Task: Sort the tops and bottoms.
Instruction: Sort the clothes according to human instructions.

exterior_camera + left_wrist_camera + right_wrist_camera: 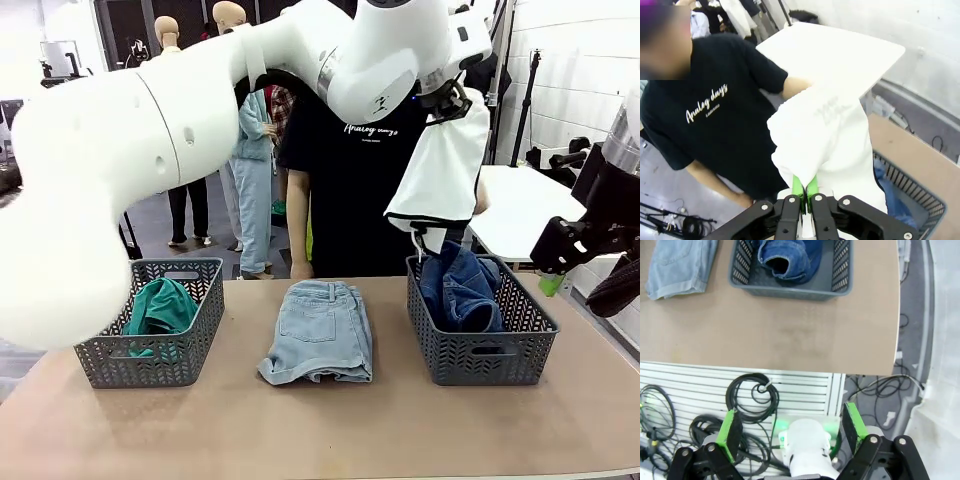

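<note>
Over right basket (480,356), left hand (805,192), shirt (440,170)

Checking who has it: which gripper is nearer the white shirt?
Left. The left gripper is shut on the white shirt; the right gripper hangs open beyond the table edge.

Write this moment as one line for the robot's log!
left gripper: shut on white shirt, above right basket with jeans | right gripper: open, empty | teal shirt: in left basket | shorts: on table, between baskets

One white shirt (440,165), one teal shirt (160,305), dark-blue jeans (462,290), pale-blue shorts (320,330), grey lattice baskets (480,352).
</note>
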`<state>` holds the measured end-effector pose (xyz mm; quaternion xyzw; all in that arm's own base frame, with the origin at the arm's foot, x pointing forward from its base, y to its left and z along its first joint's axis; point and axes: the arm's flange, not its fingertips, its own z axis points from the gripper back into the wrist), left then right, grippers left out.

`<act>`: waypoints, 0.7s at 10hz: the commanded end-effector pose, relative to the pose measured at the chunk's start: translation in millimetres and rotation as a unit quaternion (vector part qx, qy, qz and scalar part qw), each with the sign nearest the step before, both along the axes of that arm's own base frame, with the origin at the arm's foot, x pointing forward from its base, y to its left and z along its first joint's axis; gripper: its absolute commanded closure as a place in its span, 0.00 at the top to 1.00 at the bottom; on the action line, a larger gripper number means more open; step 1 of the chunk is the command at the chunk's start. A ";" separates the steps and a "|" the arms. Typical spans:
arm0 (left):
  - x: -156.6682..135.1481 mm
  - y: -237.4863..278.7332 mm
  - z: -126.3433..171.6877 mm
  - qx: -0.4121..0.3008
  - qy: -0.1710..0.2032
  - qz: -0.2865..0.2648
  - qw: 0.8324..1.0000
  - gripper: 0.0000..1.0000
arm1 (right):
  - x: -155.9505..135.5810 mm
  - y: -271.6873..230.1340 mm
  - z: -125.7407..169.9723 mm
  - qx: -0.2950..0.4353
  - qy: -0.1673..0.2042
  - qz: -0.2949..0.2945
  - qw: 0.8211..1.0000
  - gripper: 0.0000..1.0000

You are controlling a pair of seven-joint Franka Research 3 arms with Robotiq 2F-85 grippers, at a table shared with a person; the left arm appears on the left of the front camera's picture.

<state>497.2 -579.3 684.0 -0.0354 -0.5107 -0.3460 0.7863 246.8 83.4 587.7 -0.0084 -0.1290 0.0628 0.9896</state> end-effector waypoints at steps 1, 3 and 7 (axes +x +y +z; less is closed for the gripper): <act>20.9 -38.4 13.8 -0.041 0.001 -0.041 0.998 0.00 | 0.6 0.6 0.4 0.005 0.003 0.003 1.000 1.00; 16.7 -52.7 7.0 -0.067 0.027 -0.078 0.994 0.00 | 0.6 0.6 0.4 0.005 0.003 0.003 1.000 1.00; 16.5 -38.8 -55.2 -0.101 0.127 -0.028 0.986 0.00 | 0.6 0.6 0.4 0.005 0.003 0.003 1.000 1.00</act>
